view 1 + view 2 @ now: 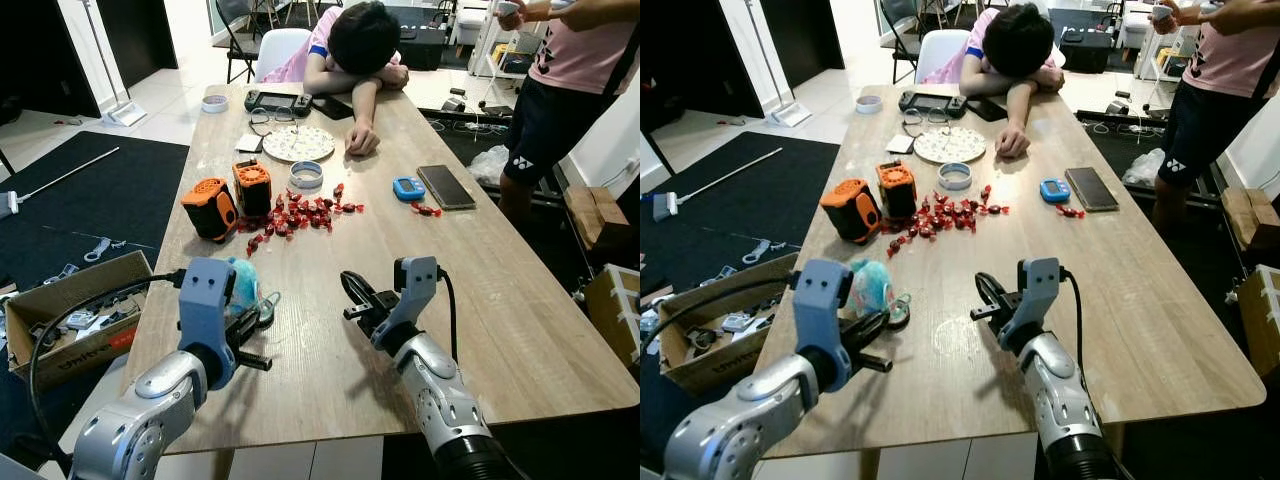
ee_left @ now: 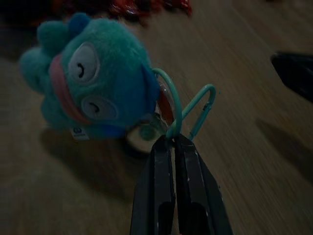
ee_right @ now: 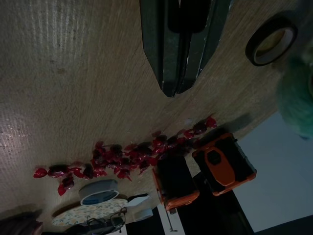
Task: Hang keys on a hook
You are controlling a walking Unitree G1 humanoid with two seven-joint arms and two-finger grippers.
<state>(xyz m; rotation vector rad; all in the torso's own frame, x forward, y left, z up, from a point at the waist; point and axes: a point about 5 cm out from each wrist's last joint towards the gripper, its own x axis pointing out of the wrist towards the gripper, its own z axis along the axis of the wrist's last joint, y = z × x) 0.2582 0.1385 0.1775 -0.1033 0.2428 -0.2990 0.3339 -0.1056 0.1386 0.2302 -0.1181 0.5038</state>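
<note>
A long wooden table (image 1: pixel 520 330) ran away from the robot, with a person resting their head on folded arms at its far end. Near the left front edge lay the keys, a teal plush keychain (image 2: pixel 93 83) with a teal carabiner (image 2: pixel 188 115). The left wrist view showed what the head views could not: the left gripper (image 2: pixel 173 142) pinched narrowly on the carabiner loop. The right gripper (image 1: pixel 352 292) hovered beside it over bare wood, fingers close together, holding nothing. Farther along sat two orange boxes (image 1: pixel 230 198) and scattered red sweets (image 1: pixel 300 212).
</note>
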